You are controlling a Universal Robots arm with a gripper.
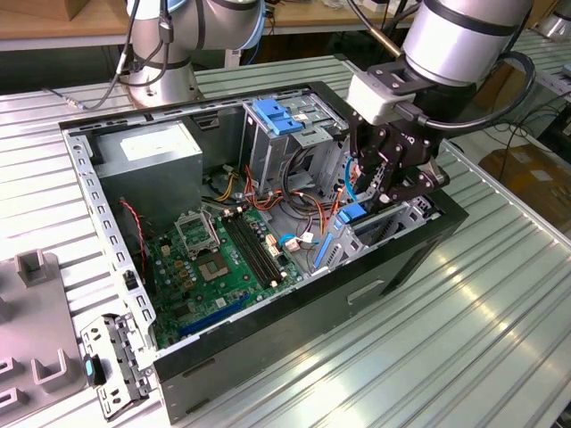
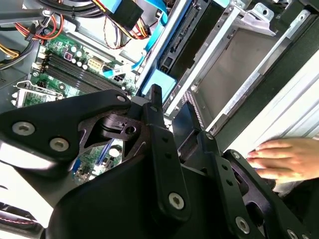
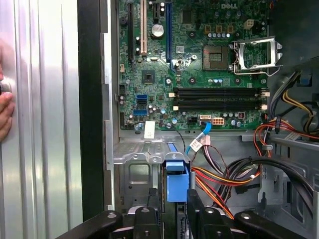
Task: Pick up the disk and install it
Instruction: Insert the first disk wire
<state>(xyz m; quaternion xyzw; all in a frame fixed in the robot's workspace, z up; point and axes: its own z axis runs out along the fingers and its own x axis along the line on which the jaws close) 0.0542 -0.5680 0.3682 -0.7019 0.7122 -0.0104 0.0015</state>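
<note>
At the exterior view's right end of the open case, the disk stands on edge in the drive cage, directly under the gripper, which brackets its blue end; I cannot tell whether it is clamped there or slack. The disk's way out runs straight up out of the cage, which I judge the only free line. Room is tight: cage walls flank it closely, the cable bundle lies just beside, and a person's hand rests on the table outside the case.
</note>
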